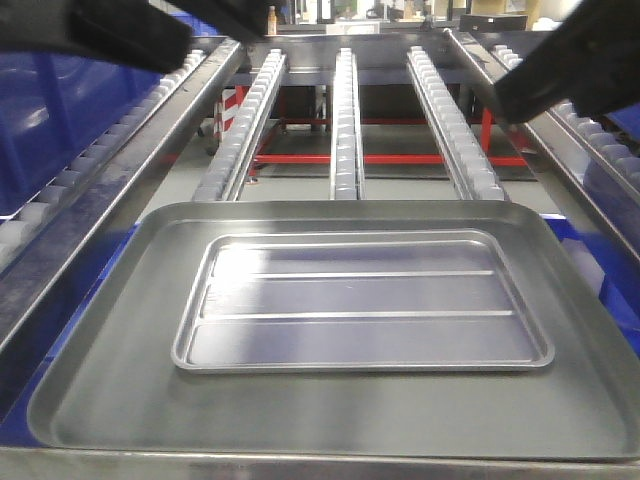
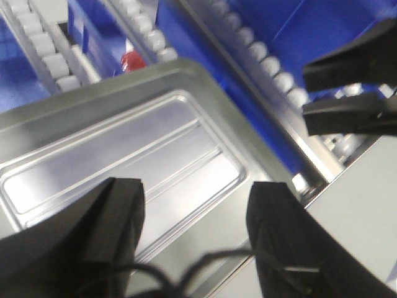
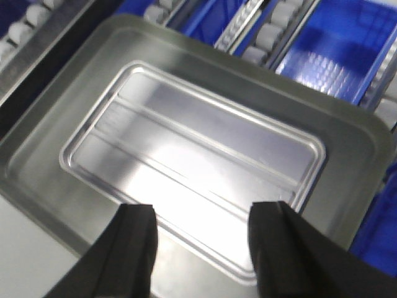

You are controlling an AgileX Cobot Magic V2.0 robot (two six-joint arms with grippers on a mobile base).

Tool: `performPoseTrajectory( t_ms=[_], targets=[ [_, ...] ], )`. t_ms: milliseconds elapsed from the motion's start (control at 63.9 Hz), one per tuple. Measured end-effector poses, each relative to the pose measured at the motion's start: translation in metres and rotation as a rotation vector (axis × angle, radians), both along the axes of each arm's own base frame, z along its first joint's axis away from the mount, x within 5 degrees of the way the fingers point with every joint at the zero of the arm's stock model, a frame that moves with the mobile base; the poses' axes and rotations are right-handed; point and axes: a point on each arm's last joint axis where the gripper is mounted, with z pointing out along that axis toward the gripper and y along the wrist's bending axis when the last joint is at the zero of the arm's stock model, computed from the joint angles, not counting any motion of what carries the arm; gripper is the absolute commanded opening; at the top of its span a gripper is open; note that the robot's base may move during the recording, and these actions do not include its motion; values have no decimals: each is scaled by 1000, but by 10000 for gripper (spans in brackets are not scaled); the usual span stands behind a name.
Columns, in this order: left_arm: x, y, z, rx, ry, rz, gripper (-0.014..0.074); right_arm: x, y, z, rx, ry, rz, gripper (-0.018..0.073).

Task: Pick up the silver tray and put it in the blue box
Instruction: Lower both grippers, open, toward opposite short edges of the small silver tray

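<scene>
Nothing is grasped yet. The silver tray (image 3: 186, 155) lies below both sets of jaws, nested in a grey tray (image 3: 350, 167). The left gripper (image 2: 195, 230) and right gripper (image 3: 201, 248) gape wide, empty. The blue box (image 3: 338, 43) sits beyond the right jaws. Gripping, lifting and placing remain.

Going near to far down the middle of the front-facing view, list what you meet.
Near side of the large grey tray → silver tray lying inside it → the grey tray's far rim → middle roller rail running away into the background.
</scene>
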Motion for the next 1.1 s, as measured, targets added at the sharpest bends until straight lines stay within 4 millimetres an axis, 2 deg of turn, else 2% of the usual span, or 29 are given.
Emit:
performPoseTrajectory(
  t_ms=[219, 360, 516, 642, 876, 1096],
  targets=[
    [26, -18, 10, 234, 55, -46, 279, 26, 14, 0, -140, 156, 4, 446],
    [48, -28, 11, 340, 157, 39, 279, 49, 10, -1, -163, 244, -134, 446],
    [75, -32, -4, 502, 278, 275, 280, 72, -1, -3, -137, 311, -299, 446],
    [93, -41, -15, 511, 337, 408, 280, 84, -1, -11, -127, 349, -353, 446],
    [109, -55, -48, 484, 482, 530, 280, 98, 6, -36, -166, 428, -369, 446],
    [123, -51, -70, 484, 579, 592, 280, 108, 11, -56, -174, 474, -373, 446]
  ],
)
